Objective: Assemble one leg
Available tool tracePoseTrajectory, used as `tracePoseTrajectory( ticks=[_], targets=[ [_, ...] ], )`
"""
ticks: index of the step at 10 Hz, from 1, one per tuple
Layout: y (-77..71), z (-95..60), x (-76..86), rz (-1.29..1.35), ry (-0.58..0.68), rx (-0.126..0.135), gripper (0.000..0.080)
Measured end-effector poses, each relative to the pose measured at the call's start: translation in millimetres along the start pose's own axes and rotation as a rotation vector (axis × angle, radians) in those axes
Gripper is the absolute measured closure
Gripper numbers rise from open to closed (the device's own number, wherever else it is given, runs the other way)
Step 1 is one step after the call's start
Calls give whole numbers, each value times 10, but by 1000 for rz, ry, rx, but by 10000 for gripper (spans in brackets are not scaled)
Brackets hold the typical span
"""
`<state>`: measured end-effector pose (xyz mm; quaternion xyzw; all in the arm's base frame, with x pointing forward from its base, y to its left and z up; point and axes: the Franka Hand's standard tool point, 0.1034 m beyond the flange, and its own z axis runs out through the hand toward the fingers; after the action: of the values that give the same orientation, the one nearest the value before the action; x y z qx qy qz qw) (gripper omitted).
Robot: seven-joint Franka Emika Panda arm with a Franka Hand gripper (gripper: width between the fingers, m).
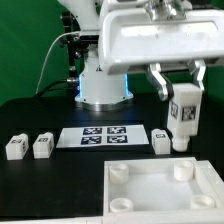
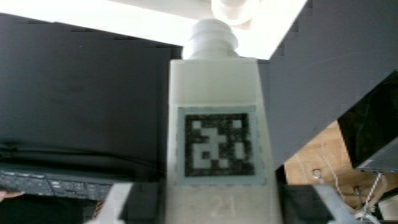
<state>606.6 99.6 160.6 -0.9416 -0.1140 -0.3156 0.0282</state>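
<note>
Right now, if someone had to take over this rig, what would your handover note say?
Gripper: shut on one leg, held upright in the air, tag facing the wrist camera.
Position: the leg hangs over the far side of the plate, near the far socket on the exterior view's right.
Spare legs: two at the exterior view's left, one beside the marker board.
Done: leg lifted.
Left: lower it into a socket and seat it; every visible socket is empty.

White glossy arm [image 1: 150,35], blue-lit base [image 1: 103,92], black cables [image 1: 55,52], grey-fingered end effector [image 1: 182,95]
</note>
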Motion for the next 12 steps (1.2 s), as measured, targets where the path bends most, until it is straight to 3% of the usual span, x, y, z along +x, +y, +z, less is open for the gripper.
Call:
tracePoseTrajectory(
  ticks=[2,3,4,6,12],
  targets=[
    [-101,242,-32,6,0,15,508],
    [-81,349,-80,12,-7,16,508],
    [-46,386,-57,16,-5,13,508],
    [-98,477,-160,22,-16,18,508],
    [-102,565,-218,25,-29,21,508]
  ],
)
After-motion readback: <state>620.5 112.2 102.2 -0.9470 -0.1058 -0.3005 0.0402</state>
